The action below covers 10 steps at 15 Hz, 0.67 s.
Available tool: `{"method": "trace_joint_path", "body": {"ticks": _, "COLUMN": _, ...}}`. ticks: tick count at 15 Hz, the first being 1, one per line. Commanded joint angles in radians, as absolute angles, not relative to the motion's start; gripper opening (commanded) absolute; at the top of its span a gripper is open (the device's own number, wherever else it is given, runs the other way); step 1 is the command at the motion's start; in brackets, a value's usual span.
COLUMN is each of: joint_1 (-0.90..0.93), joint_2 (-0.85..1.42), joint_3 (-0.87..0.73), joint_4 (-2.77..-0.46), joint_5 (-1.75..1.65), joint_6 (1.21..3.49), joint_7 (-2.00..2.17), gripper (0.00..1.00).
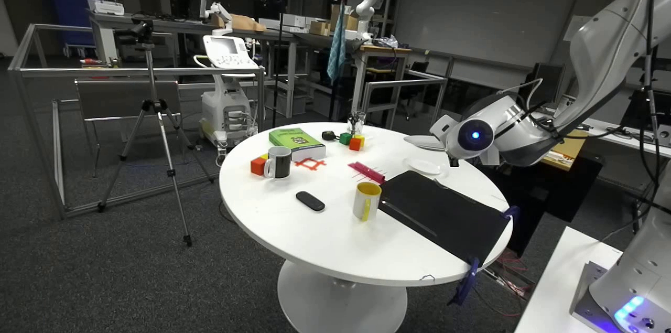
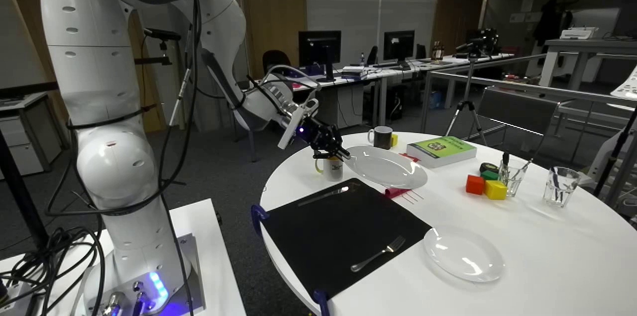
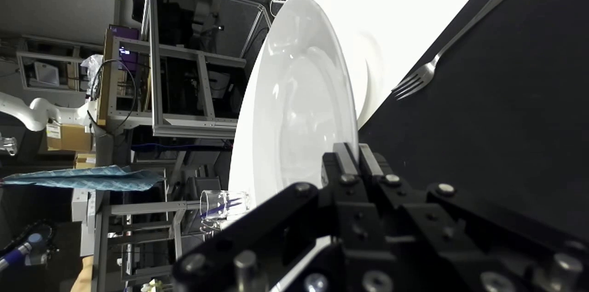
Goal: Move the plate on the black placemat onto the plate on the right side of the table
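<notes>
Above the desk (image 2: 562, 256), clear of the mat (image 2: 343, 231), the plate (image 3: 306, 112) juts out from the claw (image 3: 358, 158), which is pinched on its rim. It looks stiff, glossy and breakable, likely slippery and moderately heavy; with all the weight to one side of the hold, it may droop or twist. The rim seems the right place to grip, the deeper the better, and landing softly matters on the second plate (image 2: 464, 254), which lies just beside the mat.
</notes>
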State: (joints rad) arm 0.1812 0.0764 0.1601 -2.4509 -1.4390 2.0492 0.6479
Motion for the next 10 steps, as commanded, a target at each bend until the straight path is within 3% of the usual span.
{"method": "trace_joint_path", "body": {"ticks": 1, "joint_1": 0.176, "joint_2": 0.076, "joint_3": 0.166, "joint_4": -2.450, "joint_5": -1.438, "joint_6": 2.048, "joint_7": 0.646, "gripper": 0.05}}
{"method": "trace_joint_path", "body": {"ticks": 3, "joint_1": 0.176, "joint_2": 0.076, "joint_3": 0.166, "joint_4": -2.450, "joint_5": -1.438, "joint_6": 2.048, "joint_7": 0.646, "gripper": 0.01}}
{"method": "trace_joint_path", "body": {"ticks": 10, "joint_1": 0.104, "joint_2": 0.085, "joint_3": 0.105, "joint_4": -2.381, "joint_5": -1.407, "joint_6": 2.137, "joint_7": 0.570, "gripper": 0.01}}
